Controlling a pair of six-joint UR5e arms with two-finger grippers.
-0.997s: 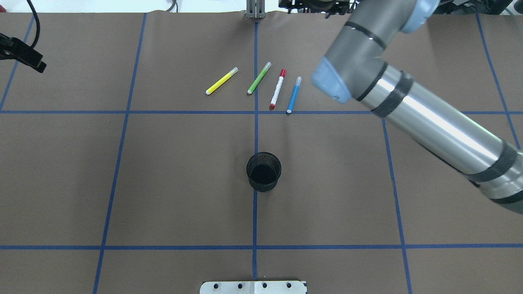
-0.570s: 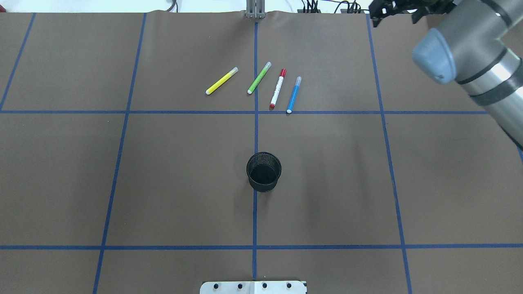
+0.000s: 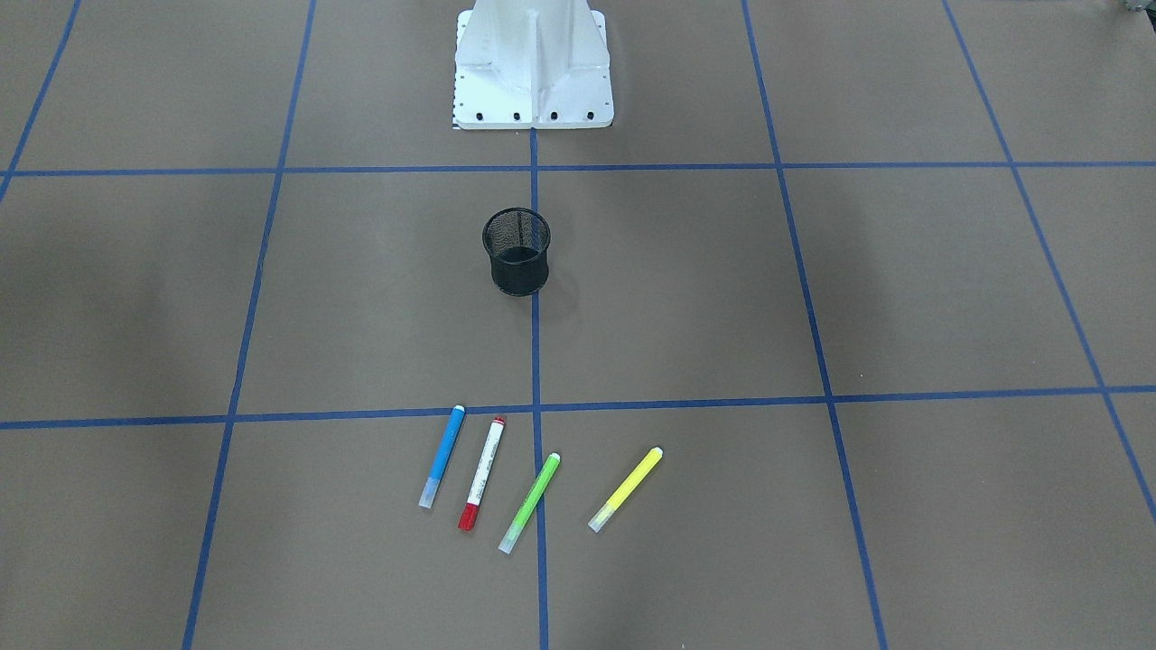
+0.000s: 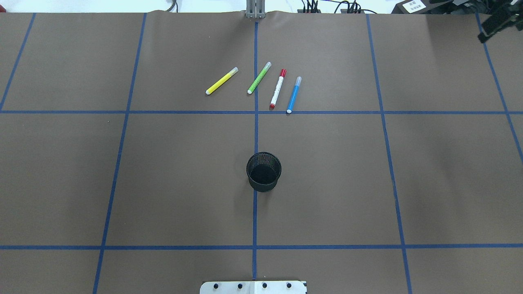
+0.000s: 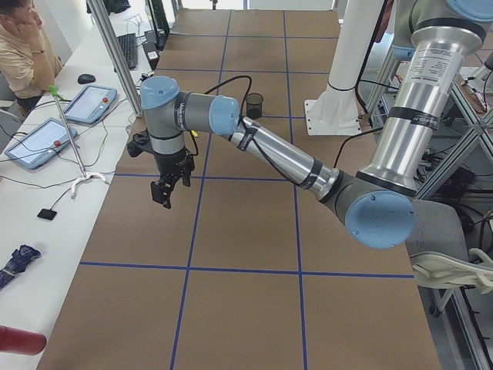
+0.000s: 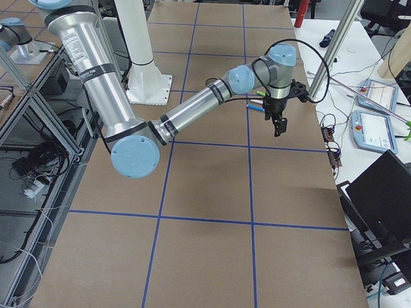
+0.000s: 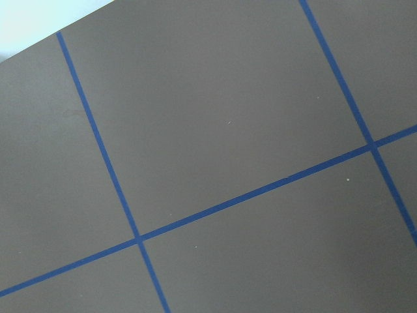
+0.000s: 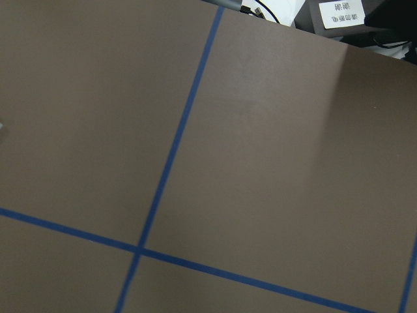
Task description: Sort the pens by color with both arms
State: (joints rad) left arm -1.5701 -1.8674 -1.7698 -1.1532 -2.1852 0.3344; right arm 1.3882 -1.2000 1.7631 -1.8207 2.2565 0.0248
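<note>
Well, four pens lie loose while both arms hang out wide

From where I stand, the pens lie in a loose fan on the brown table (image 4: 163, 183), on the side far from the robot, and none touches another. Reading from the robot's left, there is the yellow pen (image 4: 222, 81), then the light green pen (image 4: 259, 77) lying across the centre tape line (image 4: 255, 130). Next come the white pen with red ends (image 4: 278, 89) and the blue pen (image 4: 293, 94), its near tip right at the cross tape line (image 4: 184, 112). The black mesh cup (image 4: 264, 172) stands upright on the centre line, between the pens and the white base mount (image 3: 533, 72), well apart from both.

The left arm (image 5: 269, 150) reaches toward its own end of the table, with the left gripper (image 5: 166, 194) pointing down over bare paper. The right arm (image 6: 192, 109) does likewise at the other end, and the right gripper (image 6: 277, 128) hangs above the table. Both grippers are well apart from the pens. Both pairs of fingers are spread wide open.
</note>
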